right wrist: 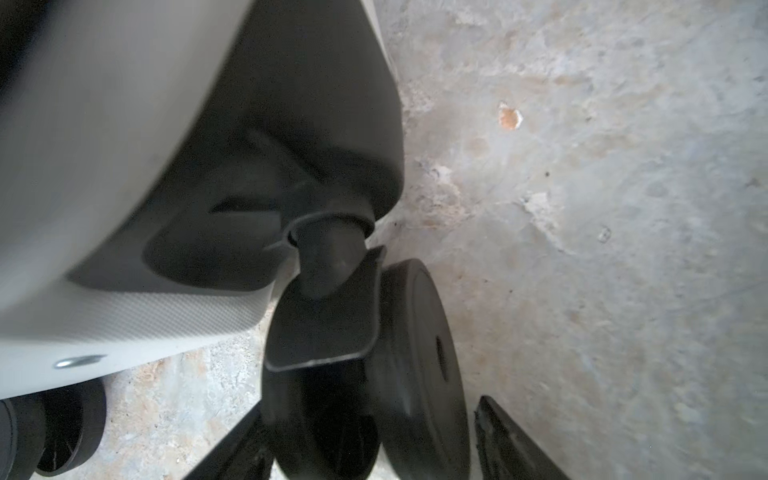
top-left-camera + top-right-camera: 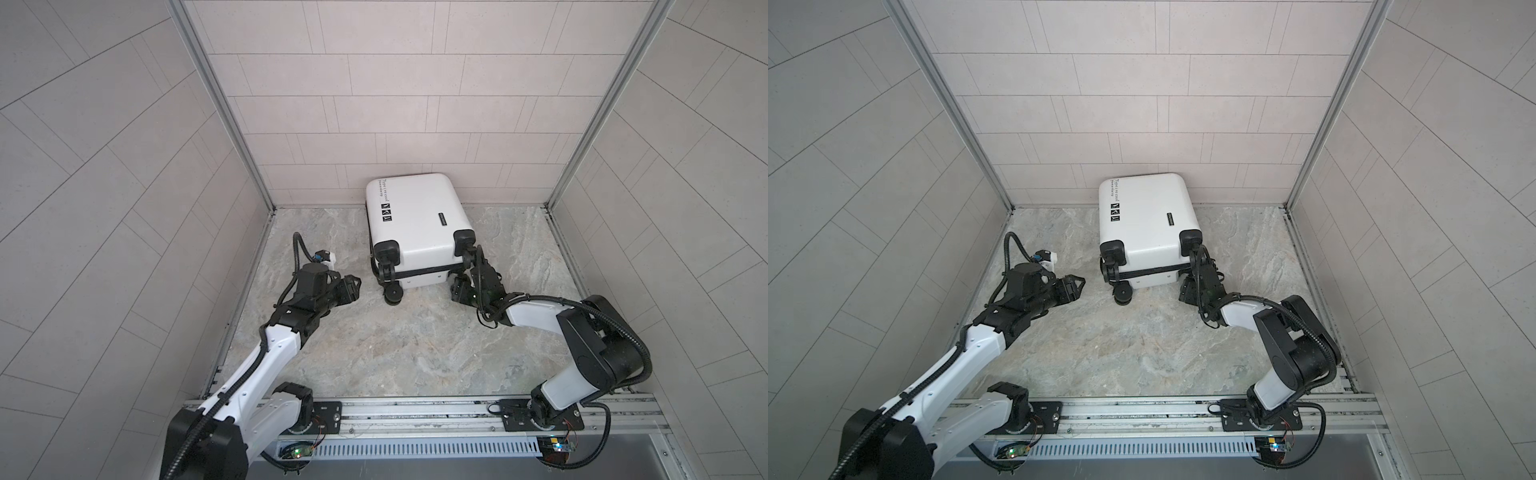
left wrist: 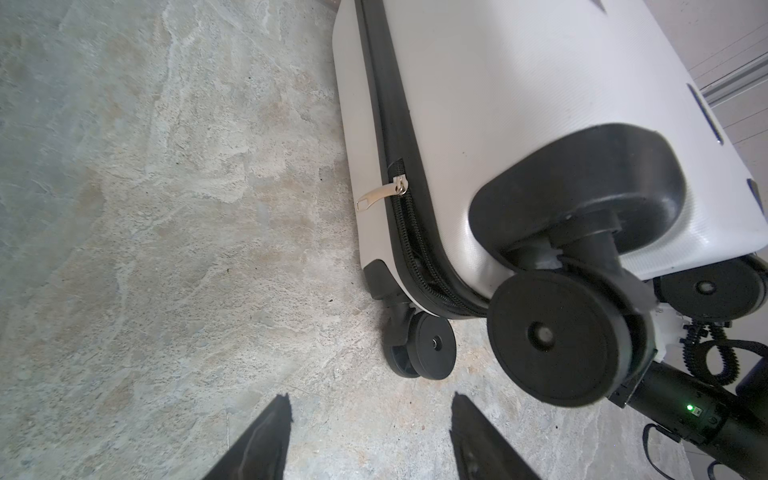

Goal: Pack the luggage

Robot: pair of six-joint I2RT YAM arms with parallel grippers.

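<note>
White luggage [image 2: 415, 216], black wheels [image 2: 392, 294], grey-veined floor [image 2: 395, 345]

White shells and black joints clad left arm [image 2: 274, 345] and right arm [image 2: 532, 313], with ribbed black cable conduit [image 2: 295, 249] alongside and a black, tapered left end effector [image 3: 372, 399].

Along the left edge of the lid of my luggage [image 2: 415, 232] run two lines of small black lettering [image 2: 382, 189], too small for me to read. Beside them sit three black square pictograms [image 2: 386, 213]. A black badge [image 2: 443, 219] near its right edge is illegible.
</note>
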